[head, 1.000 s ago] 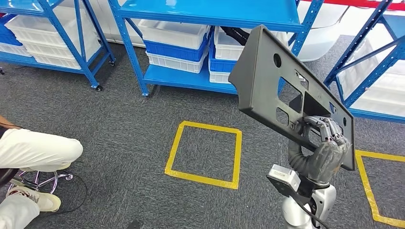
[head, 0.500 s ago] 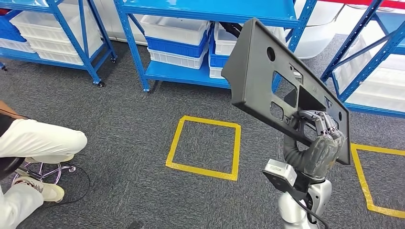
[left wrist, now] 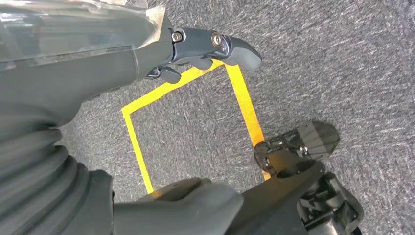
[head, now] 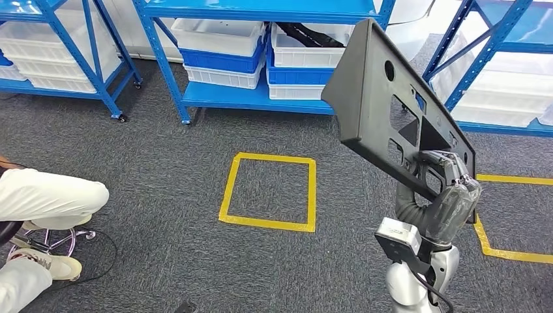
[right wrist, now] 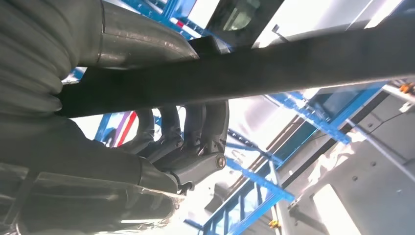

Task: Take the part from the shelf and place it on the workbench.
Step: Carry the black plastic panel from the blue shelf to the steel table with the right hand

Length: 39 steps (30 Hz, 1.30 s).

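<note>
Dark part [head: 381, 98] gripped by right hand [head: 450, 199], apparently firmly

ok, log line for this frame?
phase: carry | right hand: holds part, raised | left hand: empty, over floor | workbench: unseen

Dark grey part [head: 385, 98]; grey hand [head: 450, 195]; blue shelves [head: 261, 13] with white and blue bins [head: 222, 49]; speckled grey carpet [head: 163, 169] with yellow tape squares [head: 269, 193].
</note>
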### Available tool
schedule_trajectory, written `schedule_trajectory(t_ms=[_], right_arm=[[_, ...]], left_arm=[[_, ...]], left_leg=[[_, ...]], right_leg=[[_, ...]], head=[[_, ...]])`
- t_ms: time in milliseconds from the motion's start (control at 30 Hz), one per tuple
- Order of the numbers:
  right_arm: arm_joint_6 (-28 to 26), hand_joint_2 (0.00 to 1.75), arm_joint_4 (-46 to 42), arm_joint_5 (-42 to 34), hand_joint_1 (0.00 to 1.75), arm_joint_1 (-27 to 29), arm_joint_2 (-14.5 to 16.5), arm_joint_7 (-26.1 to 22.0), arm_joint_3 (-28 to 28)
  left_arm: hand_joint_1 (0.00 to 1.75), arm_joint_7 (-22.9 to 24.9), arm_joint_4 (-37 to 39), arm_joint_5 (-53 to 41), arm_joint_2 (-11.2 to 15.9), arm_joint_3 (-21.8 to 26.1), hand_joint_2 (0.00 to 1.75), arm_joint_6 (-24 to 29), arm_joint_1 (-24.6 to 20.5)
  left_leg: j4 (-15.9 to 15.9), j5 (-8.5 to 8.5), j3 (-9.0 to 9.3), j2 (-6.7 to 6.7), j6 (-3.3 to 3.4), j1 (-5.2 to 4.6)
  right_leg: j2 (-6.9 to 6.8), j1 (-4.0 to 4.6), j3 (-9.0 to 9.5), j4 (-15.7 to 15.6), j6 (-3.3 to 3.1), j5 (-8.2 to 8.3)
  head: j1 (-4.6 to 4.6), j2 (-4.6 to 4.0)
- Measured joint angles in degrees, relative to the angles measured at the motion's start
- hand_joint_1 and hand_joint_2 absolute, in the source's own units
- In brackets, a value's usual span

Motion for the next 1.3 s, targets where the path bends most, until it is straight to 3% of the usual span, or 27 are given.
schedule_trajectory(t_ms=[67,100,167,233,267,333,367,433,467,533,600,667,733,767,800,867,900,967,1067,1200,1300], right_arm=[[0.0,1.75,0.0,0.0,1.75,0.1,0.0,0.0,0.0],[0.0,1.75,0.0,0.1,1.75,0.1,0.0,0.1,0.1],[0.0,1.75,0.0,0.2,1.75,0.1,0.0,0.2,0.2],[0.0,1.75,0.0,0.4,1.75,0.3,-0.1,0.3,0.3],[0.0,1.75,0.0,0.5,1.75,0.4,-0.1,0.4,0.3],[0.0,1.75,0.0,0.6,1.75,0.7,-0.2,0.6,0.3],[0.0,1.75,0.0,0.6,1.75,0.7,-0.2,0.6,0.3],[0.0,1.75,0.0,0.4,1.75,0.6,-0.2,0.7,0.6],[0.0,1.75,0.0,0.3,1.75,0.5,-0.3,0.8,0.7],[0.0,1.75,0.0,0.0,1.75,0.4,-0.4,1.5,1.0],[0.0,1.75,0.1,-0.4,1.75,0.2,-0.7,2.6,1.3],[0.0,1.75,0.5,-0.6,1.75,-0.2,-1.1,3.6,1.9],[0.0,1.75,0.9,-0.6,1.75,-0.3,-1.5,4.3,2.4],[0.0,1.75,1.2,-0.7,1.75,-0.3,-1.7,4.5,2.5],[0.0,1.75,1.4,-0.7,1.75,-0.3,-1.9,4.7,2.6],[0.0,1.75,1.6,-0.7,1.75,-0.3,-2.1,4.8,2.8],[0.0,1.75,1.7,-0.7,1.75,-0.4,-2.2,4.9,2.9],[0.0,1.75,2.0,-1.0,1.75,-0.6,-2.4,5.2,3.4],[0.0,1.75,2.9,-1.8,1.75,-0.5,-2.9,6.5,3.8],[0.0,1.75,5.2,-1.9,1.75,0.7,-3.2,6.3,3.1],[0.0,1.75,6.2,-0.8,1.75,2.7,-3.1,4.5,1.4]], left_arm=[[0.00,0.0,0.0,0.0,0.0,0.0,1.75,0.0,0.0],[0.00,0.1,0.0,0.0,0.0,0.0,1.75,0.0,0.0],[0.00,0.1,0.0,-0.1,0.0,0.0,1.75,0.0,0.1],[0.00,0.2,0.0,-0.1,0.1,0.0,1.75,0.0,0.3],[0.00,0.3,0.0,-0.1,0.1,0.0,1.75,0.1,0.4],[0.00,0.3,0.0,-0.2,0.1,0.0,1.75,0.2,0.4],[0.00,0.3,0.0,-0.3,0.1,0.0,1.75,0.3,0.4],[0.00,0.3,0.0,-0.5,0.2,0.0,1.75,0.7,0.4],[0.00,0.3,0.0,-0.6,0.3,0.0,1.75,0.8,0.4],[0.00,0.3,0.0,-0.6,0.2,0.0,1.75,0.8,0.4],[0.00,0.3,0.0,-0.7,0.1,0.0,1.75,0.8,0.3],[0.00,0.3,0.0,-0.7,0.0,0.0,1.75,0.8,0.3],[0.00,0.3,0.0,-0.7,0.0,0.0,1.75,0.8,0.5],[0.00,0.3,0.0,-0.8,0.0,0.0,1.75,0.8,0.5],[0.00,0.3,0.0,-0.8,0.0,0.0,1.75,0.8,0.5],[0.00,0.3,0.0,-0.8,-0.1,0.0,1.75,0.8,0.5],[0.00,0.3,0.0,-0.8,-0.1,0.0,1.75,0.8,0.5],[0.00,0.3,0.0,-0.8,0.0,0.0,1.75,0.7,0.4],[0.00,0.3,0.0,-0.8,0.0,0.0,1.75,0.6,0.3],[0.00,0.5,0.0,-1.1,0.1,0.0,1.75,0.5,0.1],[0.00,0.7,0.0,-1.4,0.1,-0.1,1.75,0.4,0.2]], left_leg=[[1.0,-0.89,-0.48,-1.00,-0.75,0.36],[2.8,-2.43,-1.24,-2.23,-1.07,0.51],[9.9,-6.98,-3.94,-4.73,-1.52,0.69],[15.9,-9.53,-6.04,-5.37,-1.66,0.75],[16.0,-9.08,-5.70,-5.46,-1.57,0.77],[10.1,-5.81,-2.13,-6.36,-1.10,0.79],[6.1,-4.32,0.11,-7.86,-0.69,0.83],[0.9,-3.04,2.77,-10.26,-0.07,0.83],[0.2,-3.15,2.99,-10.68,0.14,0.75],[-0.4,-2.72,2.91,-9.32,0.58,0.63],[-1.2,-2.02,2.90,-7.74,1.23,0.79],[-1.5,-1.66,2.66,-5.98,1.56,0.81],[-1.4,-1.56,2.30,-4.13,1.59,0.76],[-1.4,-1.51,2.18,-3.29,1.54,0.76],[-1.4,-1.48,2.12,-2.53,1.47,0.78],[-1.1,-1.56,2.08,-1.24,1.12,0.80],[-0.9,-1.67,2.01,-0.68,0.81,0.66],[-0.6,-1.76,1.90,0.15,0.14,0.36],[-0.8,-1.83,1.95,0.98,-0.59,0.51],[0.1,-1.82,1.37,0.39,0.28,0.91],[1.6,-2.16,0.10,0.12,-0.10,1.10]], right_leg=[[0.92,-0.33,-0.25,-0.1,-1.03,0.60],[1.35,-0.55,-0.32,-0.2,-1.61,0.98],[2.23,-0.58,-0.81,-0.1,-2.43,1.57],[3.38,-0.41,-1.38,-0.1,-2.65,2.00],[4.06,-0.35,-1.55,0.0,-2.57,2.17],[5.42,-0.31,-1.70,0.1,-2.30,2.41],[6.02,-0.25,-1.79,0.1,-2.12,2.51],[7.10,-0.19,-2.27,0.3,-1.60,2.83],[7.66,-0.30,-2.63,0.4,-1.20,3.08],[8.53,-0.45,-3.47,0.4,-0.37,3.54],[6.65,-0.23,-5.10,2.4,-0.17,2.55],[3.67,-0.20,-8.41,8.9,-0.45,-0.60],[2.73,-0.45,-11.29,15.7,-0.17,-3.15],[2.52,-0.65,-11.30,16.5,0.26,-3.24],[2.21,-0.86,-10.02,14.8,0.83,-2.47],[0.15,-1.19,-5.22,6.8,1.81,-0.06],[-0.87,-1.05,-3.17,3.3,1.83,0.83],[-1.73,-0.70,-1.70,0.3,1.12,1.37],[-0.48,-0.61,-1.95,0.3,0.03,1.77],[-0.12,-0.47,-2.53,1.3,-0.73,1.54],[-0.24,-0.12,-3.82,3.1,-1.52,0.98]], head=[[0.01,0.00],[-0.01,0.00],[-0.09,0.00],[-0.08,0.00],[-0.08,0.00],[-0.09,0.00],[-0.06,0.00],[-0.06,0.00],[-0.07,0.00],[-0.18,0.00],[0.05,0.00],[0.41,0.00],[0.63,0.00],[0.66,0.00],[0.67,0.00],[0.71,0.00],[0.70,0.00],[0.54,0.00],[0.33,0.00],[0.04,0.00],[0.06,0.00]])
